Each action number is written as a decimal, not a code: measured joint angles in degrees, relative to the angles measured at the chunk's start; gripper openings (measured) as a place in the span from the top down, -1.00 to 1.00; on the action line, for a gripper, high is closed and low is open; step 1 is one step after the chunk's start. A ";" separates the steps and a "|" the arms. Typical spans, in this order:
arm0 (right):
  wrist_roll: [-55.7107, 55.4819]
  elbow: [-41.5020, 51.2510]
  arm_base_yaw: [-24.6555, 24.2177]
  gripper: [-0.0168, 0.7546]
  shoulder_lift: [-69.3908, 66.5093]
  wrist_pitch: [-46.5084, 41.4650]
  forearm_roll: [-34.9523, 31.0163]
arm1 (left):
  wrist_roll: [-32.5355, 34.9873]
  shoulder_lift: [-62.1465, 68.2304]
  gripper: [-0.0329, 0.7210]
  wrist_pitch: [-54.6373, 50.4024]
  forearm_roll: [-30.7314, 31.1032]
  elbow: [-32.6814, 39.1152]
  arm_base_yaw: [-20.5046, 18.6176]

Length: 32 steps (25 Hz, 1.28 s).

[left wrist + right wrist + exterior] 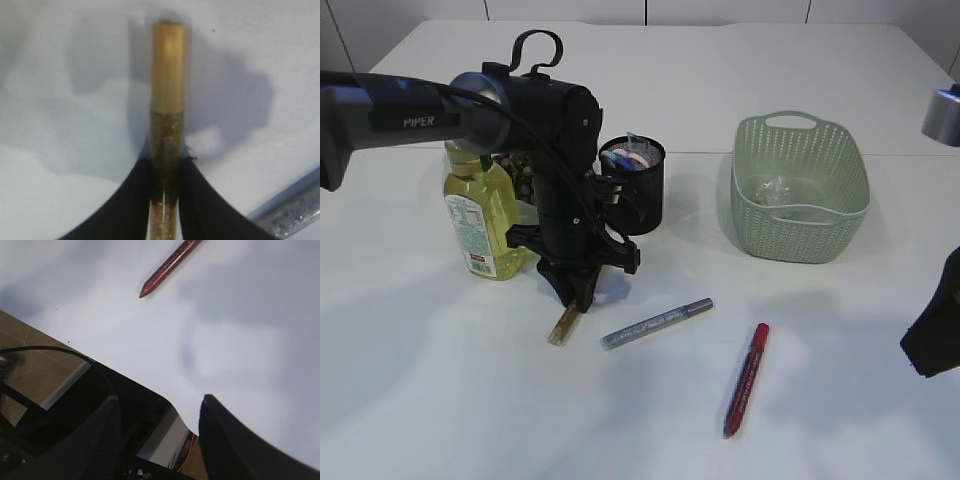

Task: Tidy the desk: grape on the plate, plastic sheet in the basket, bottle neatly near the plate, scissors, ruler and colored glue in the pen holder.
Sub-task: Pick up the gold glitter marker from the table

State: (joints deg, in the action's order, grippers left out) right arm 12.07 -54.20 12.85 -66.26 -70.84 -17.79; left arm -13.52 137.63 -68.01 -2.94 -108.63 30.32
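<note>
My left gripper (578, 290) is shut on a gold glitter glue pen (563, 325), low over the table in front of the black pen holder (638, 185). In the left wrist view the gold pen (168, 90) sticks out from between the jaws (167, 165). A silver glue pen (656, 323) and a red glue pen (746, 378) lie on the table. The yellow bottle (480, 215) stands left of the arm. The plate and grape are mostly hidden behind the arm. My right gripper (160, 405) is open and empty at the table's right edge (932, 335); the red pen's tip (167, 267) shows above it.
A green basket (800, 190) with clear plastic inside stands at the back right. The pen holder holds several items. The silver pen also shows at the lower right of the left wrist view (292, 212).
</note>
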 joint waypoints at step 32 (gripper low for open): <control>0.10 0.00 0.07 -0.08 0.00 0.00 0.00 | 2.72 -12.00 0.73 -1.57 2.05 6.33 1.18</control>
State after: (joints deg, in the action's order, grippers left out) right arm 12.17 -54.20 12.92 -66.26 -70.84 -17.79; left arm -10.80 125.64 -69.58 -0.89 -102.30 31.50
